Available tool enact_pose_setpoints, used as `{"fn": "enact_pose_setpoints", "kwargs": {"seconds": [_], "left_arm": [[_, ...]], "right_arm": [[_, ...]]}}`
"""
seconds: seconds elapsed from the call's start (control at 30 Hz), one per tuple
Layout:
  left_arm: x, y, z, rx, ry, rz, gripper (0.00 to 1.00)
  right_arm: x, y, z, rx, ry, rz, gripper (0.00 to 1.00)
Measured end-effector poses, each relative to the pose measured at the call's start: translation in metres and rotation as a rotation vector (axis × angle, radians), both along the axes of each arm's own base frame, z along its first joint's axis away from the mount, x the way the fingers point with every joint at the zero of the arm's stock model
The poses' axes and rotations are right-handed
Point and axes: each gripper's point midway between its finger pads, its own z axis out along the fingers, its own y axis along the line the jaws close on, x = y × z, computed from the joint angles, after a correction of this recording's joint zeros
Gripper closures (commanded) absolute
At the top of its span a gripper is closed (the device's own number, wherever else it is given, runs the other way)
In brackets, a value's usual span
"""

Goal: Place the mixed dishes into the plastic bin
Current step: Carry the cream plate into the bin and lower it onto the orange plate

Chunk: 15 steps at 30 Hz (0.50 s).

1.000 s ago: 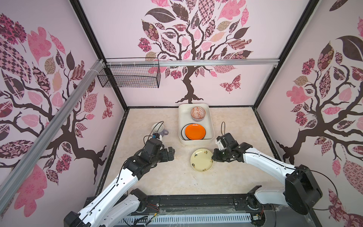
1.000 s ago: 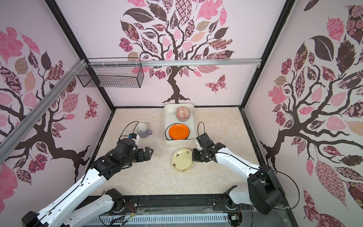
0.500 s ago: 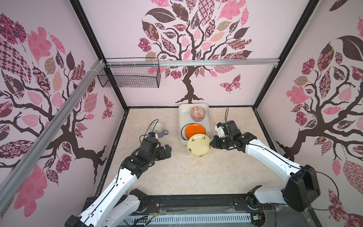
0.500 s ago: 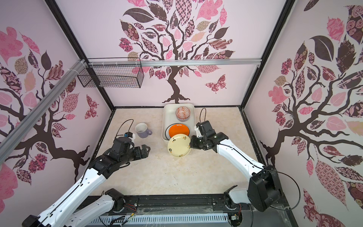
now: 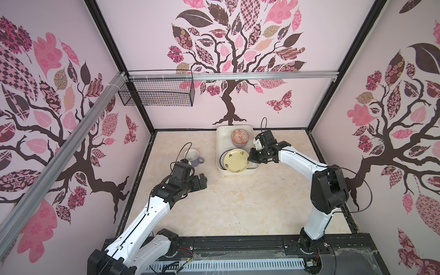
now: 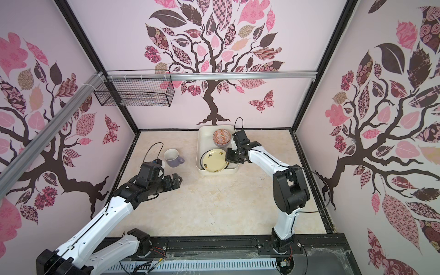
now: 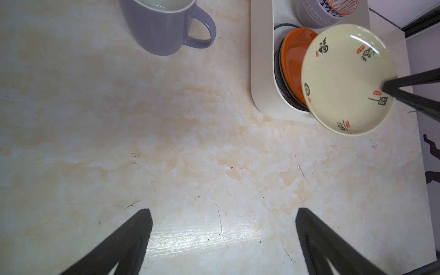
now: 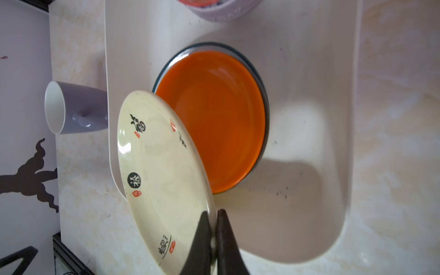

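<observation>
Change noted: one second before, the cream plate (image 5: 234, 160) lay flat on the tabletop (image 5: 238, 202) short of the plastic bin (image 5: 220, 142), with the right jaws at its rim. Half a second before, it was raised at the bin's near wall. At inspection it hung over the bin's near half. The left arm (image 5: 152, 209) had drawn back slightly, exposing the whole lavender mug (image 5: 193, 157). The left jaws remained spread wide.

Condition: the right jaws were pressed together on the cream plate's rim, holding it tilted, not level. The plate was pale, glossy and intact, with black brush characters and small red seals round its border. Just beyond those jaws the orange plate (image 8: 214, 119) lay in the bin on a stack. Farther off, the orange-patterned bowl (image 5: 240, 137) sat nested in the lavender bowl (image 7: 316, 16) at the bin's far end. Between the left jaws was bare tabletop. Beyond them the mug stood upright outside the bin, handle toward it.

Not established: whether the tilted plate touched the orange plate. The stack beneath showed only as a black rim (image 7: 276, 69) and a teal one. Both wrist views cut the bowls off.
</observation>
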Motion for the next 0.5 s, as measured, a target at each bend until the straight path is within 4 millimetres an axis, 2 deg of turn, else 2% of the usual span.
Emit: {"fn": "enact_pose_setpoints", "kwargs": {"seconds": [0.2, 0.4, 0.5], "left_arm": [[0.003, 0.0, -0.002, -0.005, 0.005, 0.003, 0.02], [0.005, -0.001, -0.002, -0.018, 0.008, 0.001, 0.02], [0.006, -0.002, -0.002, -0.023, 0.005, 0.0, 0.02]], "right_arm": [[0.025, -0.003, -0.008, -0.001, -0.001, -0.021, 1.0], [0.026, -0.002, -0.03, -0.013, 0.044, -0.016, 1.0], [0.026, -0.001, -0.034, -0.008, 0.055, -0.011, 0.93]]}}
